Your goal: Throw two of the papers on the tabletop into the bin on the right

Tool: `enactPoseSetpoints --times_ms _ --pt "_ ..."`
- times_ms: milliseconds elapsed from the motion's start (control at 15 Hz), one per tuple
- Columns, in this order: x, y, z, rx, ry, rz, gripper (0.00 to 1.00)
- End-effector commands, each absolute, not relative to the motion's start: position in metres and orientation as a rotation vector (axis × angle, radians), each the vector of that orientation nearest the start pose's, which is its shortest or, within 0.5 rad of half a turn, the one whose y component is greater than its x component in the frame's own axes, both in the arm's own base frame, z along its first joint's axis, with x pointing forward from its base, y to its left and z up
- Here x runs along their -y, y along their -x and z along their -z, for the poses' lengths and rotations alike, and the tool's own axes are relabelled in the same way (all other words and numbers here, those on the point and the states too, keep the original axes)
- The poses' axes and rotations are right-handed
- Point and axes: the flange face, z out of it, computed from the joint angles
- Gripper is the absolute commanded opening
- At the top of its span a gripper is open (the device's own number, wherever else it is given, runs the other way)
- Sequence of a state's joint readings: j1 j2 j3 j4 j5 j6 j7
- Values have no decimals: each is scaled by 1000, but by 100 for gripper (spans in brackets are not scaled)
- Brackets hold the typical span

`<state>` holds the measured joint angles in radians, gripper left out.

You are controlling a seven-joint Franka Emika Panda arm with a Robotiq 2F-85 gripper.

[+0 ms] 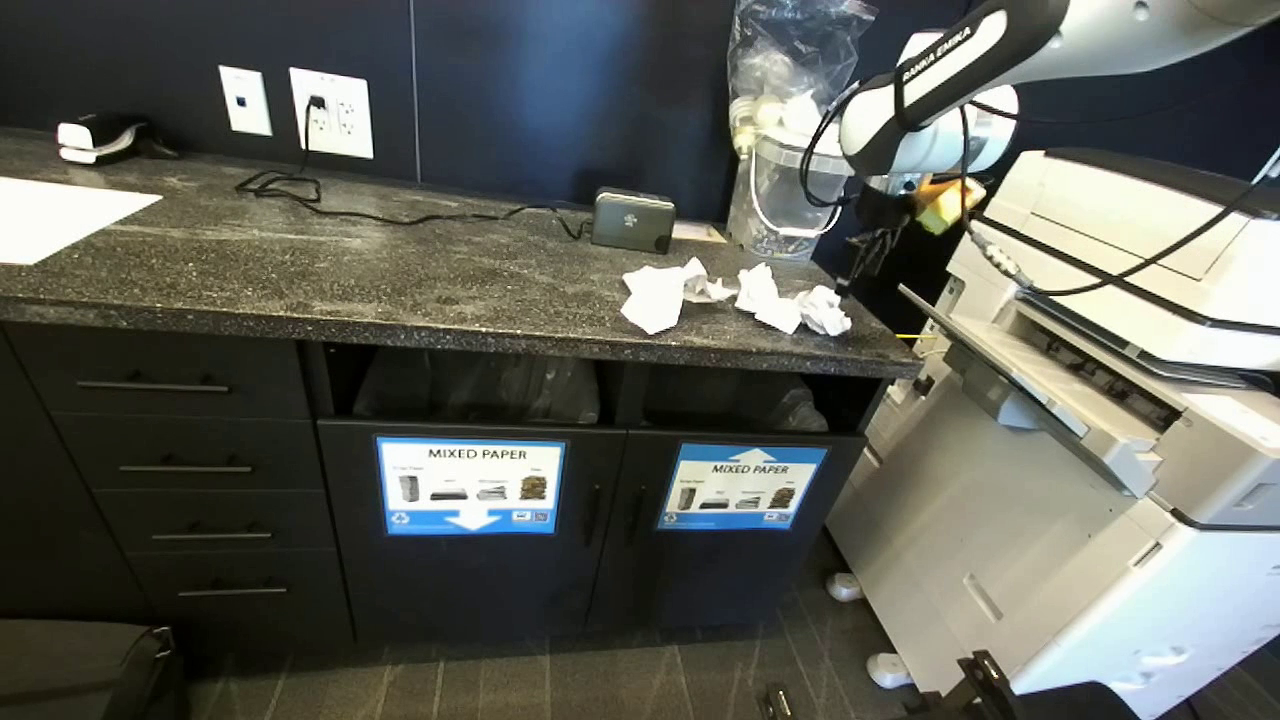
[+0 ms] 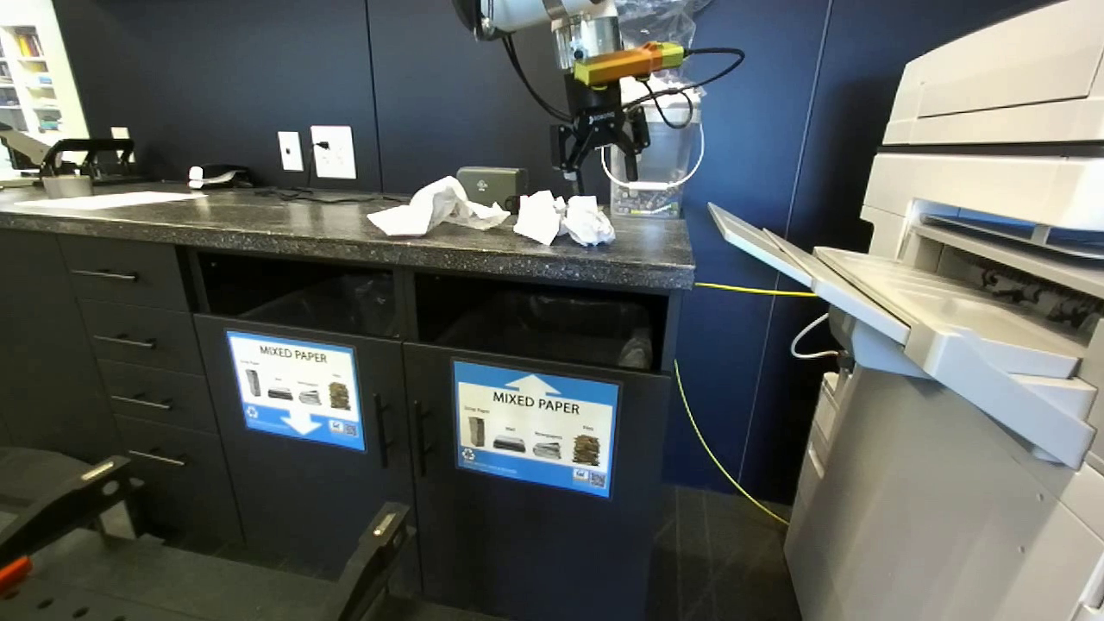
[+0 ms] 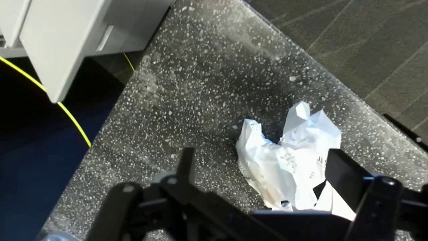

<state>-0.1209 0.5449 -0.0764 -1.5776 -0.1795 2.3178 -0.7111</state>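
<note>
Found the claw (image 2: 604, 175) just past twelve o'clock in an exterior view, pointing down towards the table (image 2: 285, 224) with black, hard-edged jaws spread wide. Saw crumpled white papers (image 2: 589, 222) close by, creased into sharp peaks and folds, lying in two clumps near the thick front edge of dark, speckled stone. Could not tell the exact number of papers, nor whether touching the claw. Traced the papers (image 1: 823, 312) from twelve round past two o'clock in an exterior view. Placed the bin (image 1: 735, 400) between three and four o'clock there, a dark rectangular slot under the table with a glint of wrinkled plastic (image 1: 800, 410) inside, above a blue-and-white label (image 1: 742, 490) headed MIXED PAPER. Noted a smooth clear bucket (image 1: 780, 185) between one and two o'clock, below a shiny, crinkled bag (image 1: 800, 45), and a round-cornered grey box (image 1: 633, 222) at twelve.

Made out printed marks (image 3: 288, 161) on the papers only in the wrist view, at four o'clock, with one jaw at seven and the opposite partly covering the papers at four. Caught a bookshelf (image 2: 39, 82) at ten o'clock solely in an exterior view, and the rounded white feet (image 1: 845, 587) of a smooth, pale printer (image 1: 980, 500) between four and five solely in an exterior view.
</note>
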Motion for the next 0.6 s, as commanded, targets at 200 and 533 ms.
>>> enactPoseSetpoints --times_ms 200,533 --pt "144 -726 -332 1390 3080 124 100" --pt "156 -727 -323 1563 2919 46 100"
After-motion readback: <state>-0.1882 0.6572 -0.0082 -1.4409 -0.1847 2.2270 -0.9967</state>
